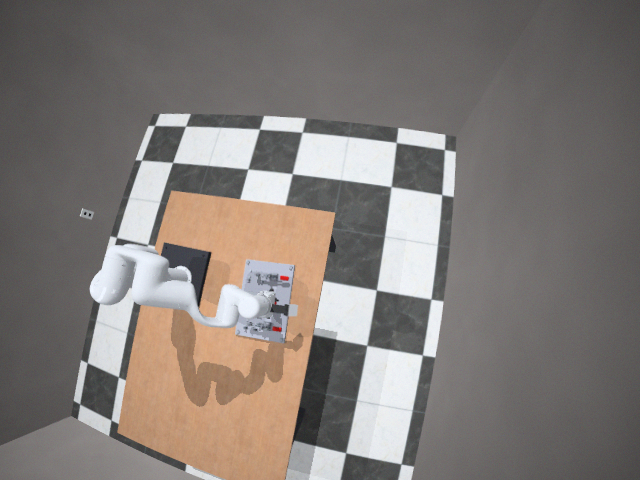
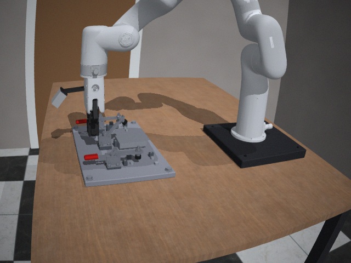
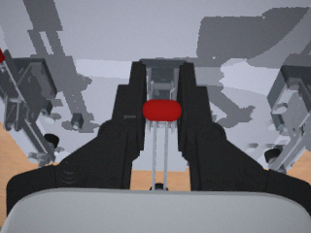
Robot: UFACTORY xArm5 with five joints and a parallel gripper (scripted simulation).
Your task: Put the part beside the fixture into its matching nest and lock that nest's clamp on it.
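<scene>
The grey fixture plate [image 2: 122,149] lies on the wooden table and carries three nests with toggle clamps. It also shows in the top view [image 1: 266,299]. A grey block, the part [image 2: 129,138], lies in the middle nest. My gripper [image 2: 92,125] stands upright over the clamp side of the middle nest, shut on that clamp's red handle grip [image 3: 162,109]. In the wrist view the grip shows as a short oval between my black fingers. The far clamp's red handle [image 2: 81,121] and the near clamp's red handle [image 2: 90,156] lie flat, pointing outward.
The arm's black base plate [image 2: 255,146] stands to the right of the fixture. The wrist camera housing [image 2: 58,98] sticks out beyond the fixture's outer edge. The table edge runs close behind the clamp handles.
</scene>
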